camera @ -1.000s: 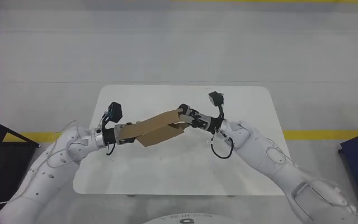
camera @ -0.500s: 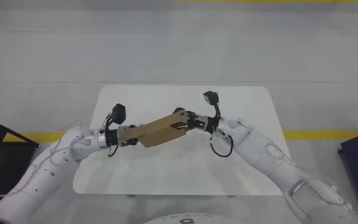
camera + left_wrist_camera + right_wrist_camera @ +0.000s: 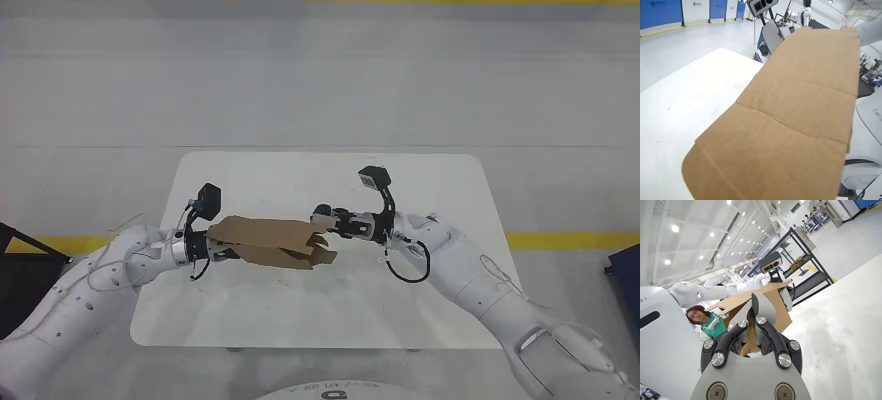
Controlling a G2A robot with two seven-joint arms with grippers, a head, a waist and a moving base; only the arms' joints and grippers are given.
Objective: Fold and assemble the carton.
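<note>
- Carton (image 3: 268,243): brown cardboard opened into a hollow sleeve; we see it held above the white table (image 3: 300,310), spanning between both grippers.
- Left gripper (image 3: 213,245): we find it clamped on one end.
- Right gripper (image 3: 753,300): fingers pinched onto a flap at the other end.

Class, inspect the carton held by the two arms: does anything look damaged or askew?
Yes. The carton has wavy, crooked creases across its broad panel, not straight folds, and its edge near the right gripper looks ragged and torn.
</note>
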